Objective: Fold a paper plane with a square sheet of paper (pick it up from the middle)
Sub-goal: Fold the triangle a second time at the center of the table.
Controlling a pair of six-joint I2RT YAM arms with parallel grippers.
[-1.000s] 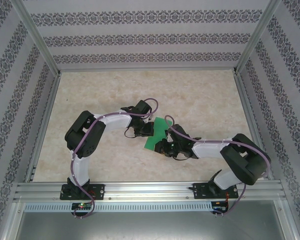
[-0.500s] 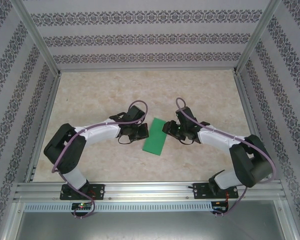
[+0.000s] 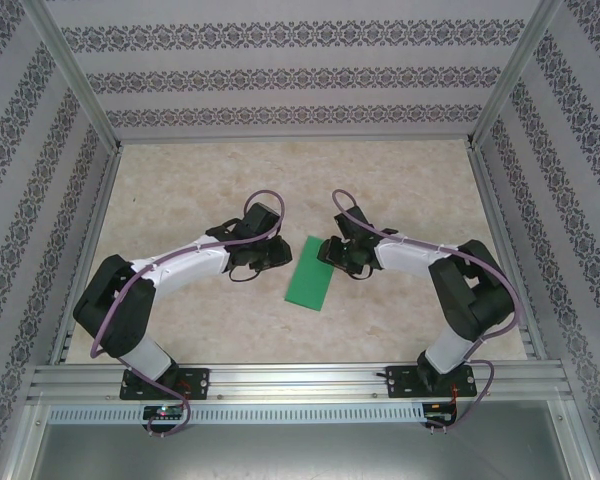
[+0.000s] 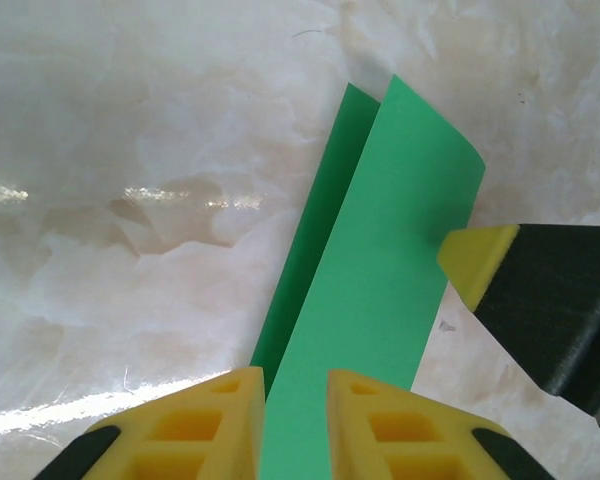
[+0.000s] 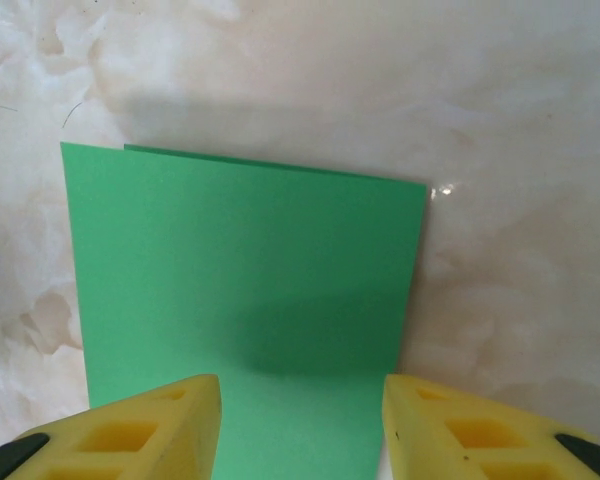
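Observation:
The square sheet of paper (image 3: 310, 272) is bright green and lies folded in half as a narrow rectangle on the table's middle. In the left wrist view the sheet of paper (image 4: 380, 260) has its top flap slightly lifted off the lower layer. My left gripper (image 3: 282, 258) sits at its left edge, and the yellow fingers (image 4: 220, 420) of the left gripper (image 4: 295, 385) stand a little apart with green showing between them. My right gripper (image 3: 329, 251) is at the sheet's far right corner. In the right wrist view the right gripper (image 5: 300, 390) is partly open above the paper (image 5: 240, 270). The paper plane is out of view.
The marbled tabletop (image 3: 200, 190) is walled in by patterned panels and aluminium posts. A metal rail (image 3: 300, 380) carrying both arm bases runs along the near edge. The right gripper's yellow fingertip (image 4: 477, 262) shows in the left wrist view beside the paper.
Both grippers were together over the paper a second ago. They have since drawn apart to its two sides and opened their jaws, and the folded sheet now lies flat on the table.

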